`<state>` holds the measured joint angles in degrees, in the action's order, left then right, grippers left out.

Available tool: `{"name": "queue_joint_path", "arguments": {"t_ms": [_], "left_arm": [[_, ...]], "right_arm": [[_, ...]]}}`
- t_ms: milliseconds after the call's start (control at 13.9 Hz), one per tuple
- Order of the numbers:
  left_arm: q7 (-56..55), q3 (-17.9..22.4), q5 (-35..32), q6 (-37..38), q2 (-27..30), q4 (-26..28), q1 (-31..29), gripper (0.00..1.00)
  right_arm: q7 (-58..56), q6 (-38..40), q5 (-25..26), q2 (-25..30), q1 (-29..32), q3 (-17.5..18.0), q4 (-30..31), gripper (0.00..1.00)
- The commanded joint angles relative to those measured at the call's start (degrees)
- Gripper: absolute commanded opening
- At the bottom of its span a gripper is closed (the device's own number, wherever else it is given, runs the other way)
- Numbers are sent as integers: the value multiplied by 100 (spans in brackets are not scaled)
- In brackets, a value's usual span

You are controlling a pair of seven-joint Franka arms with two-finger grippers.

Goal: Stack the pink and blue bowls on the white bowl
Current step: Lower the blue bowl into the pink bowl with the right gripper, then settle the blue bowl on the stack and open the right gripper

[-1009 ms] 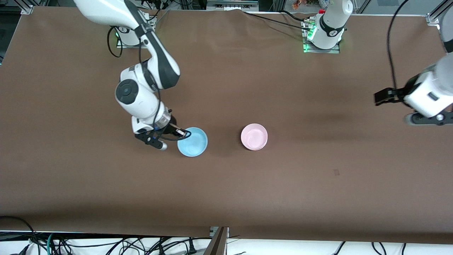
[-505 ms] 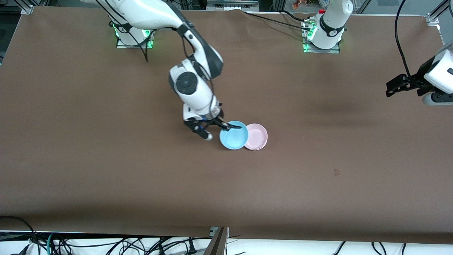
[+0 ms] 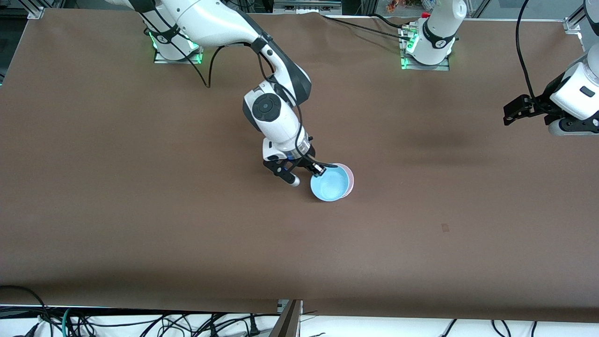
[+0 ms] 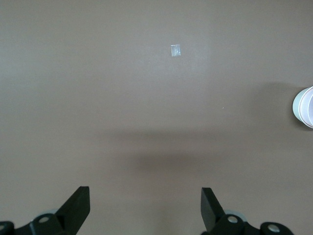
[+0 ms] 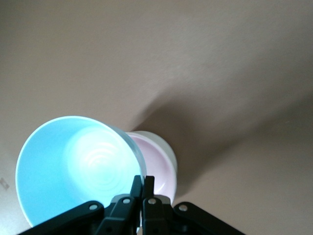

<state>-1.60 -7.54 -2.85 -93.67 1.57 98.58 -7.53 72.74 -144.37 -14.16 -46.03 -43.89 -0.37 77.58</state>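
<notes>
My right gripper (image 3: 320,169) is shut on the rim of the light blue bowl (image 3: 331,185) and holds it tilted over the pink bowl (image 3: 350,180), covering most of it. In the right wrist view the fingers (image 5: 136,182) pinch the blue bowl's (image 5: 73,166) rim, with the pink bowl (image 5: 157,169) just under it. A whitish wall (image 5: 169,155) shows round the pink bowl; it looks like the white bowl holding it. My left gripper (image 3: 510,112) is open and empty, up over the left arm's end of the table; it also shows in the left wrist view (image 4: 145,196).
The brown table (image 3: 140,210) is bare apart from a small tape mark (image 3: 444,228), also in the left wrist view (image 4: 176,50). A pale bowl edge (image 4: 305,106) shows at that view's border. Cables hang off the table's near edge.
My right arm has carried the blue bowl from the right arm's end of the table over to the pink bowl, and it now hangs above it. The left gripper has shifted slightly.
</notes>
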Motion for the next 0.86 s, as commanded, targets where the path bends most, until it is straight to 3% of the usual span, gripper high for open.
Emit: {"name": "queue_joint_path", "arguments": {"t_ms": [0, 793], "left_arm": [[54, -11, 74, 51, -16, -67, -3, 100], [63, -63, 74, 59, -78, -120, 6, 100]], "right_arm": [[100, -170, -87, -249, -129, -34, -296, 0], [-14, -92, 54, -266, -164, -34, -235, 0]]}}
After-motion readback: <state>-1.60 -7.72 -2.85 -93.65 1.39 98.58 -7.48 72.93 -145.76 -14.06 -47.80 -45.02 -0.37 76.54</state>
